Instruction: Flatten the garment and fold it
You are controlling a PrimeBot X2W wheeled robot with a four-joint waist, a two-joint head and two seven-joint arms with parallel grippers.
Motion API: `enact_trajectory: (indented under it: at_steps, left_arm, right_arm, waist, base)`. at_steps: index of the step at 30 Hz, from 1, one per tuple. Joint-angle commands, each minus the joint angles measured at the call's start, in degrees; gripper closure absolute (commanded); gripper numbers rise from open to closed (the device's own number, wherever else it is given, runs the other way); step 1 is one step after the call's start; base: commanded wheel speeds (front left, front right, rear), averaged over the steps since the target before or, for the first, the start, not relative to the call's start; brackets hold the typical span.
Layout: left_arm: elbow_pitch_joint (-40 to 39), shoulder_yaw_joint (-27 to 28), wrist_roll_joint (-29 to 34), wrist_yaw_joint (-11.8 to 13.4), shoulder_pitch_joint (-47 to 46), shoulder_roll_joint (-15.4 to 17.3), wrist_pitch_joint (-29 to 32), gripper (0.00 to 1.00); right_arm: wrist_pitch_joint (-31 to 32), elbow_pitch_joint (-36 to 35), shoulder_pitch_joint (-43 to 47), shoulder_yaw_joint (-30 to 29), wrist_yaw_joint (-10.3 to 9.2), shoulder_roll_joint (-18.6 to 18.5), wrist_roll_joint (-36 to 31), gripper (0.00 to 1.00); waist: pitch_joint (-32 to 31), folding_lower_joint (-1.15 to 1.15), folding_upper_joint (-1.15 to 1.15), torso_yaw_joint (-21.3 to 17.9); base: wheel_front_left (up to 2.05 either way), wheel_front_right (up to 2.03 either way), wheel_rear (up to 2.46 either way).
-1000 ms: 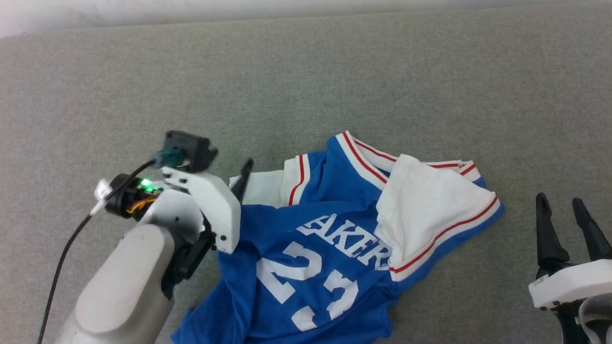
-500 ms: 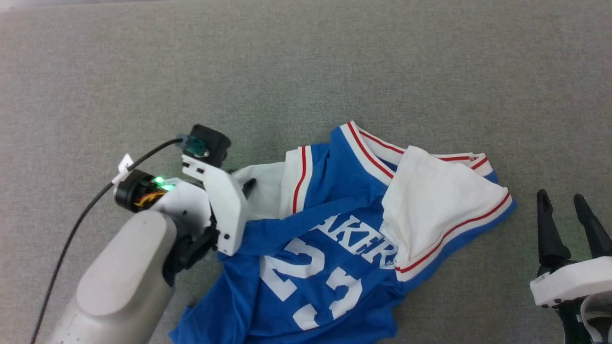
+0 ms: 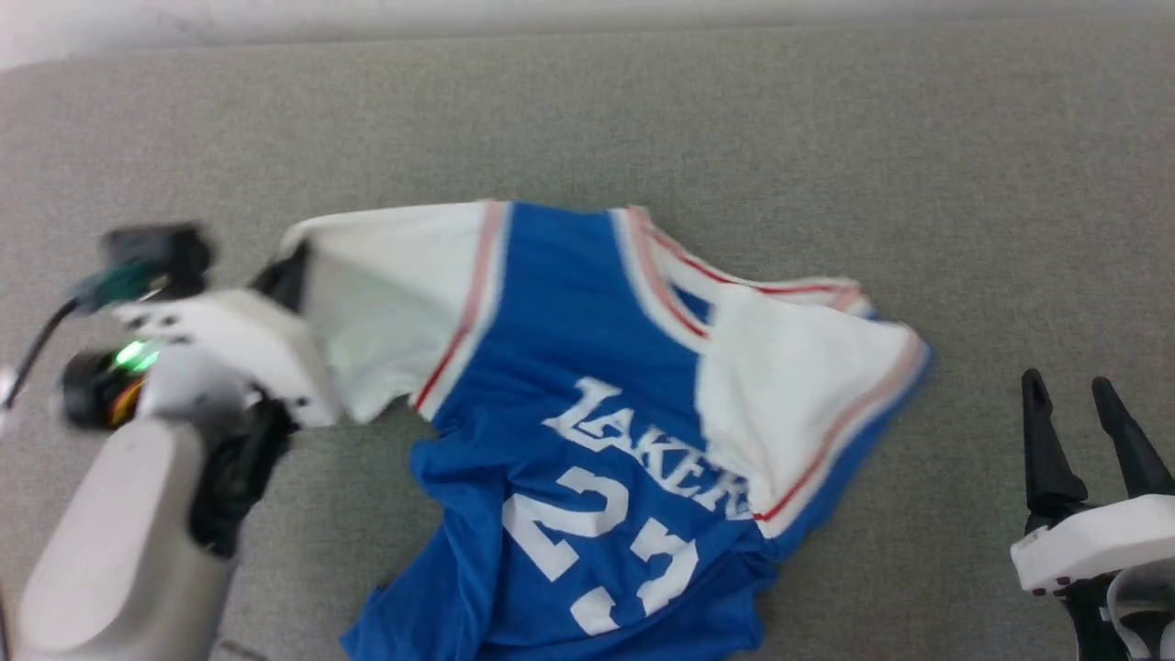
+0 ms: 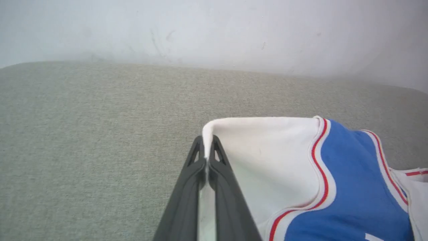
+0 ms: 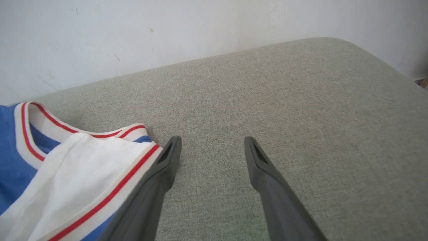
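I see left end effector pinching the shirt by its sleeve, centre-left; right end effector wide, lower right.

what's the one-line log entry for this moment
left tool: shut on shirt sleeve | right tool: open, apart from shirt | shirt: rumpled, other sleeve folded over front

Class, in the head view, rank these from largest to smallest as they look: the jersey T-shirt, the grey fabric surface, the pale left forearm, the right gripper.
1. grey fabric surface
2. jersey T-shirt
3. pale left forearm, likely enlarged by nearness to the camera
4. right gripper, partly cut off at the edge
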Motion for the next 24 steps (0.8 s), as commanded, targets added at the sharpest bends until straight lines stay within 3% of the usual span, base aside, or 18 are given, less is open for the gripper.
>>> enact_trajectory:
  at_steps: [1,5,6,8,15,21,24]
  left_arm:
    - [-0.06,1.44,0.05,1.55,2.28,0.63,-1.12,1.00]
    - [1.45,5.04,1.59,6.60,7.23,1.34,-5.34,1.00]
    - [2.08,5.44,1.59,7.23,8.28,0.96,-6.32,0.82]
    - [3.16,5.81,0.89,7.47,9.86,-0.36,-8.06,0.00]
    - [1.05,8.00,-1.94,4.67,9.35,-5.34,-18.41,0.00]
    - [-9.49,7.32,0.73,-0.35,10.47,-6.25,-30.05,0.00]
    - [-14.75,7.17,4.46,-0.30,14.03,-7.05,-32.37,0.00]
  right_arm:
    - [0.01,0.20,0.12,0.02,-0.04,0.13,0.05,0.00]
    - [-0.29,0.82,0.46,-0.01,-0.04,0.13,0.32,0.00]
    - [-0.32,0.94,0.52,0.02,-0.04,0.13,0.33,0.00]
    - [-0.34,1.10,0.55,0.09,-0.04,0.13,0.32,0.00]
    - [-0.14,1.22,0.26,-0.27,-0.04,0.13,0.16,0.00]
    - [-0.23,1.30,0.34,-0.19,-0.04,0.13,0.30,0.00]
    - [-0.47,1.42,0.83,0.18,-0.04,0.13,0.64,0.00]
  waist:
    - [-0.30,0.00,0.00,-0.24]
    - [-0.71,0.00,0.00,-0.69]
    - [-0.76,0.00,0.00,-0.79]
    - [-0.82,0.00,0.00,-0.92]
    - [-1.29,0.00,0.00,-0.81]
    - [-2.39,0.00,0.00,-1.32]
    - [-2.76,0.00,0.00,-1.71]
  base:
    - [0.00,0.00,0.00]
    - [0.00,0.00,0.00]
    - [0.00,0.00,0.00]
    - [0.00,0.00,0.00]
    - [0.00,0.00,0.00]
    - [0.00,0.00,0.00]
    - [0.00,0.00,0.00]
